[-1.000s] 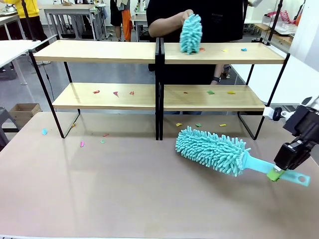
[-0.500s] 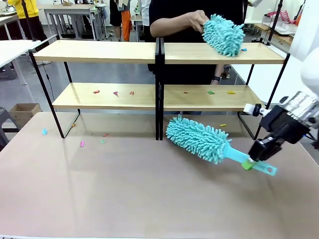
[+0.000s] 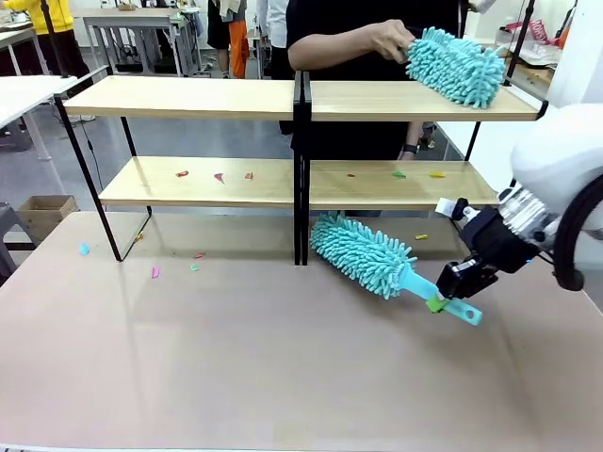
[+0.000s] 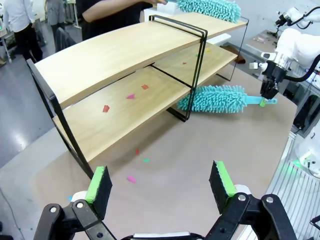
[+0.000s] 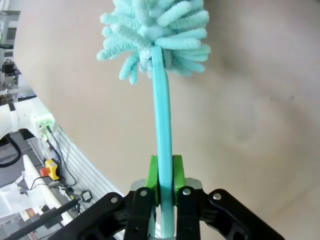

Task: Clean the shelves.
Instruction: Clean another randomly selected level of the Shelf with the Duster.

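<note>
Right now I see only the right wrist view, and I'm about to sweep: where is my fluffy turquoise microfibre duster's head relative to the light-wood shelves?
Observer: The fluffy turquoise microfibre duster in the right gripper has its head down at the beige table, beside the foot of the black centre frame of the light-wood shelves.
Operator: Anything on the lower boards?
Observer: Small coloured paper scraps lie on both.
Operator: Where's the person?
Observer: The person's hand holds a second turquoise duster on the right top board.
</note>
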Controlling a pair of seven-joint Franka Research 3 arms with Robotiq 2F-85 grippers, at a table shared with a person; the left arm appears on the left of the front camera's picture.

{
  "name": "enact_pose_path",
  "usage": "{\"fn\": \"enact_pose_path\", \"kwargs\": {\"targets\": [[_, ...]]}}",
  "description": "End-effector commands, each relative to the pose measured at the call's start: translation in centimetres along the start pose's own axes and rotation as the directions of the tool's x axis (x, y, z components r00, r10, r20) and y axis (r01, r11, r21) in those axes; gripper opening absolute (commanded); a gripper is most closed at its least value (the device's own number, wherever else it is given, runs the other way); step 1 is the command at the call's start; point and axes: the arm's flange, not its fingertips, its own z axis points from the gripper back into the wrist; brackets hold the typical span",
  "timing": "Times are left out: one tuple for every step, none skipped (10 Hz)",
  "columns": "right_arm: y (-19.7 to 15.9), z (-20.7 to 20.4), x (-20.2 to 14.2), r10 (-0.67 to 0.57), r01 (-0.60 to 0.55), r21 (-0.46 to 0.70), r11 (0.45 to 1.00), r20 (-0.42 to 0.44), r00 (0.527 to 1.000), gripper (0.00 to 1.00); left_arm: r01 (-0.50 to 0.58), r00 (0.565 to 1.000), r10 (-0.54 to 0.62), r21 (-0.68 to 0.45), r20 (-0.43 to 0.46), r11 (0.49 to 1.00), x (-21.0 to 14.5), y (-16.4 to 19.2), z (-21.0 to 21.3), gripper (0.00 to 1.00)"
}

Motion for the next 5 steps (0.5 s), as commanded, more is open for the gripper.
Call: {"fn": "enact_pose_path", "kwargs": {"targets": [[-0.4,-2.5,3.3,-0.022,0.022,-0.016,1.0,0.044,0.999,0.13,0.001,1.0,-0.001,0.001,-0.003,1.0,0.0,0.0,0.0,1.0],[-1.1,-3.4,4.1,-0.063,0.066,-0.044,0.997,0.053,0.997,0.13,0.001,1.0,-0.001,0.001,-0.003,1.0,0.0,0.0,0.0,1.0],[-1.8,-3.8,4.5,-0.104,0.109,-0.077,0.991,0.072,0.992,0.13,0.001,1.0,-0.001,0.001,-0.003,1.0,0.0,0.0,0.0,1.0],[-2.5,-4.0,4.6,-0.155,0.164,-0.1,0.981,0.095,0.983,0.13,0.001,1.0,-0.001,0.001,-0.003,1.0,0.0,0.0,0.0,1.0],[-3.2,-3.8,4.6,-0.195,0.211,-0.129,0.969,0.129,0.972,0.13,0.001,1.0,-0.001,0.001,-0.003,1.0,0.0,0.0,0.0,1.0]]}}
